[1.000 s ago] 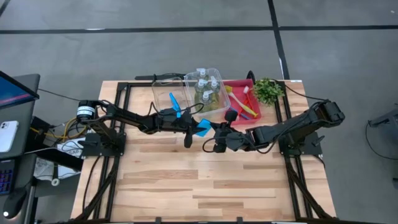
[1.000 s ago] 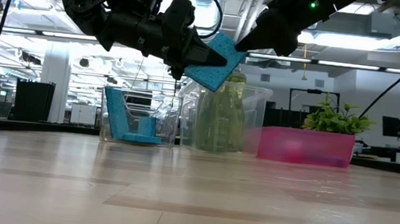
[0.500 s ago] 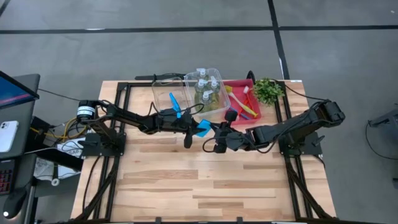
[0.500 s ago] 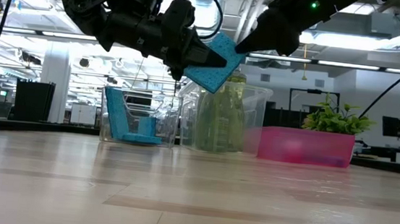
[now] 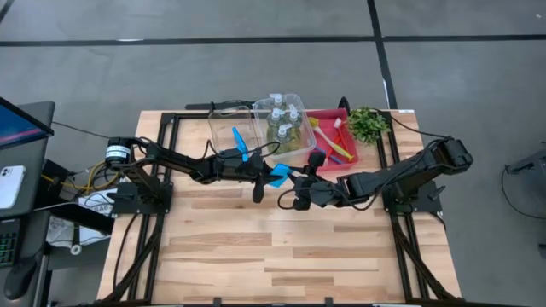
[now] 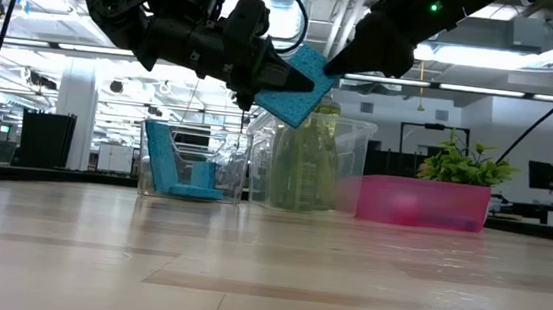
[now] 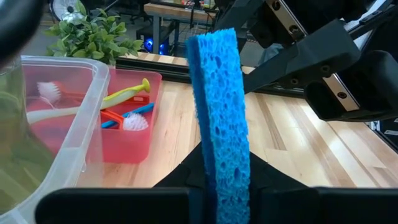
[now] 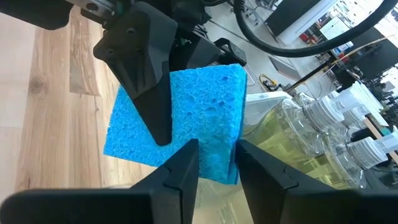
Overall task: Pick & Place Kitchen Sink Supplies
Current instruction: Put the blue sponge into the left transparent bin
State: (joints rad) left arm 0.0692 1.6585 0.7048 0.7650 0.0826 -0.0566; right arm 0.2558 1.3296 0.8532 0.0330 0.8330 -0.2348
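- The left gripper [image 5: 266, 173], just above the centre of the high view, clamps a blue sponge [image 5: 279, 174] in the air over the wooden table [image 5: 281, 247].
- In the left wrist view the sponge [image 7: 221, 118] stands on edge, pinched between the fingers.
- The right gripper [image 5: 294, 177] meets it from the right; its fingers [image 8: 177, 174] straddle the sponge's far edge [image 8: 186, 121] with a small gap, grip loosened.
- In the low view the sponge [image 6: 301, 85] hangs at upper centre, above the clear bins [image 6: 256, 163].
- Bottles [image 5: 284, 119] fill the right bin; another sponge [image 6: 171, 161] leans in the left one.
- Brushes [image 5: 337, 145] lie in the red tray [image 5: 363, 158], left of the plant [image 5: 368, 124].
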